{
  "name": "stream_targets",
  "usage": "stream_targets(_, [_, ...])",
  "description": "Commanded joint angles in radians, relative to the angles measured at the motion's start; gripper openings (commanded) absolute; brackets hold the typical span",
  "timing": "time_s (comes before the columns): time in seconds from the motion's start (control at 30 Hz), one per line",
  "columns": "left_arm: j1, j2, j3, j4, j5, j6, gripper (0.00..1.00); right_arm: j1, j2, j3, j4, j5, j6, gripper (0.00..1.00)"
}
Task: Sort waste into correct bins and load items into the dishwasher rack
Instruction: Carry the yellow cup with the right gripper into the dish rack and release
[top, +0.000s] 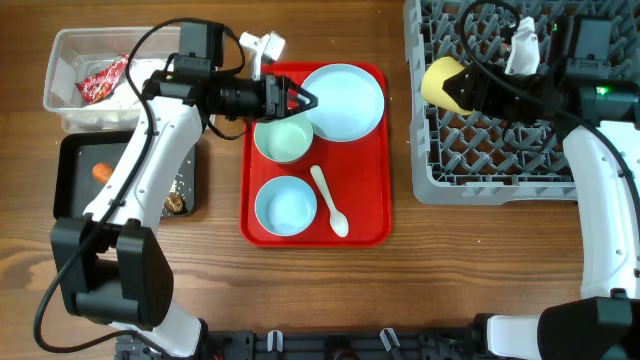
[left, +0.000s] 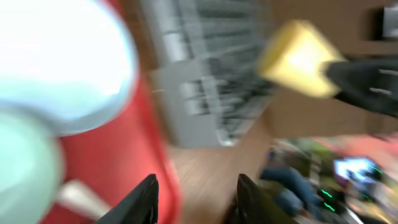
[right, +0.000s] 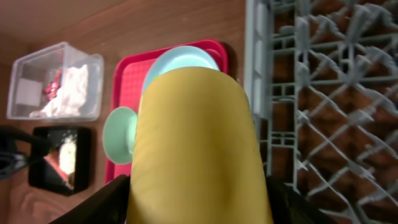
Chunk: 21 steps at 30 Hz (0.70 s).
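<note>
Racking small yellow plastic cup (top: 443, 82), clamped in right gripper (top: 472, 90), at grey pegged rack (top: 500, 160) left edge; next: lower, release; left gripper (top: 300, 98) part-open, empty.

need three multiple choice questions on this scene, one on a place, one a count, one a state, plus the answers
1. The red wrapper lies: A on the wood B in the clear tub C in a bowl
2. Bowls on the red tray: A three B one C two
3. The yellow cup is: A in the right gripper's jaws B on the red tray C in the clear tub
Answers: B, it shows inside the tub; C, a pale-green bowl and a light-blue bowl; A, the jaws clamp it over the rack.
</note>
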Motion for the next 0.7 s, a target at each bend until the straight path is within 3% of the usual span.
stream_targets(0.0, [-0.012, -0.005, 0.008, -0.048, -0.341, 0.003, 0.42, -0.002, -0.023, 0.008, -0.029, 0.096, 0.047, 0.45])
stream_targets(0.2, [-0.014, -0.005, 0.006, -0.082, -0.458, 0.003, 0.42, -0.002, -0.023, 0.025, -0.098, 0.187, 0.083, 0.46])
stream_targets(0.67, [-0.014, -0.004, -0.008, -0.115, -0.532, 0.01, 0.43, 0.0, -0.021, 0.082, -0.294, 0.432, 0.134, 0.46])
